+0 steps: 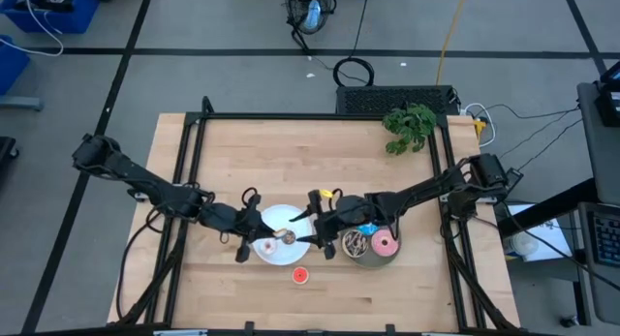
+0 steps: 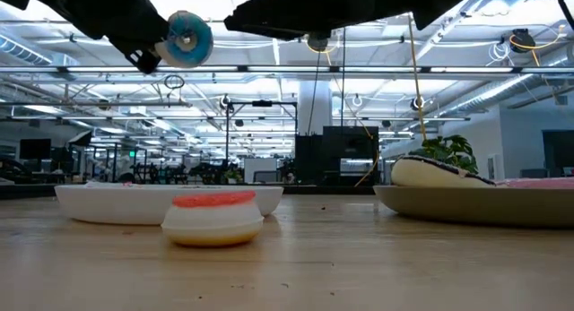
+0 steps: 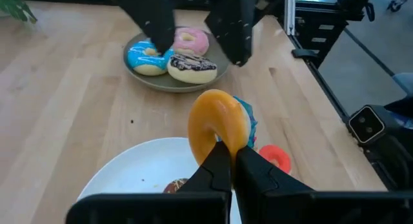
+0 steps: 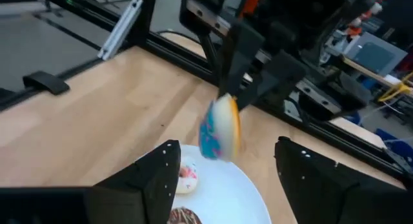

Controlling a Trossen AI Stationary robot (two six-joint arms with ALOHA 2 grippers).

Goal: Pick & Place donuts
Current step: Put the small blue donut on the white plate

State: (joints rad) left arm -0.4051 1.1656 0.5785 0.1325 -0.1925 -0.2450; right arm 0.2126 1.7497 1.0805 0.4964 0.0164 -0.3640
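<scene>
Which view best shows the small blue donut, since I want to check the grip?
Left wrist view: the left hand pinches the small blue donut edge-on. Right wrist shows it blurred, low view frosting-first; high view barely shows it.

Seven donuts show: three larger ones, blue (image 3: 147, 58), pink (image 3: 192, 39) and dark-striped (image 3: 191, 67), four tiny ones, a blue-iced one (image 3: 219, 124), red (image 1: 300, 275), white (image 4: 187, 173) and brown (image 4: 186, 216). There are two plates, one white (image 1: 281, 220), one grey (image 3: 161, 83). Two grippers show, left (image 3: 230, 161) and right (image 4: 226, 179), and one green plant (image 1: 411, 125).
</scene>
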